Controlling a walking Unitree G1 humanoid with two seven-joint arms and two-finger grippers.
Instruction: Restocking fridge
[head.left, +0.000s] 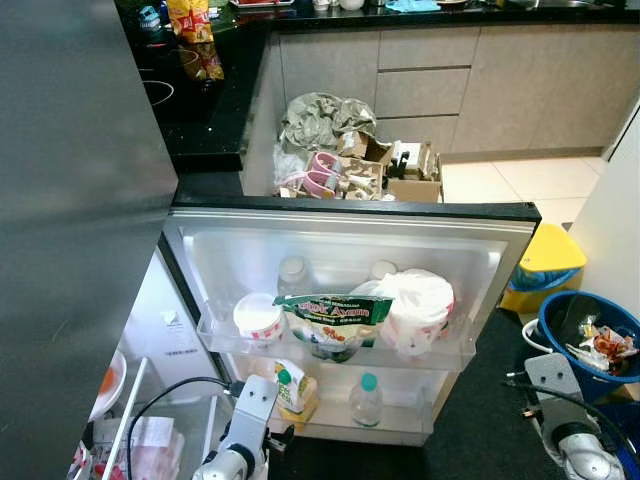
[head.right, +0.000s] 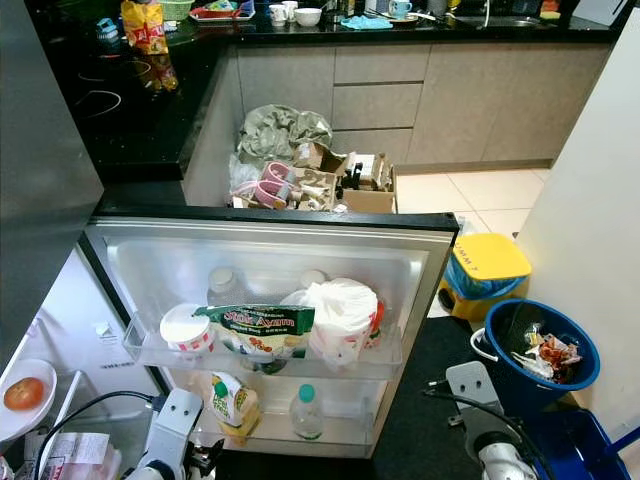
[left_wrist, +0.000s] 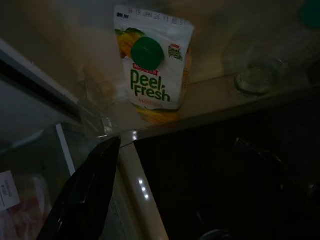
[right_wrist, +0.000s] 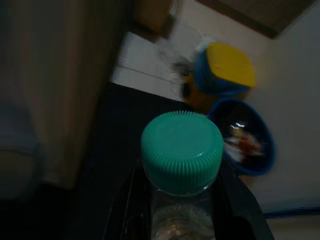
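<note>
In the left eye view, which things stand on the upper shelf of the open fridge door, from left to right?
White tub → green snack bag → white plastic bag.

The left gripper (left_wrist: 175, 190) is hanging low with its jaws standing apart. The right gripper (right_wrist: 182, 210) is clamping a bottle (right_wrist: 181, 165), its two black fingers (right_wrist: 240, 210) pressing either side.

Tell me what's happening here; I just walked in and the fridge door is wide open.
The robot is restocking the fridge door. Its right gripper holds a clear bottle with a teal cap, not yet shelved. The left gripper hovers open near the lower door shelf, where a Peel Fresh juice carton and another bottle already stand.
</note>
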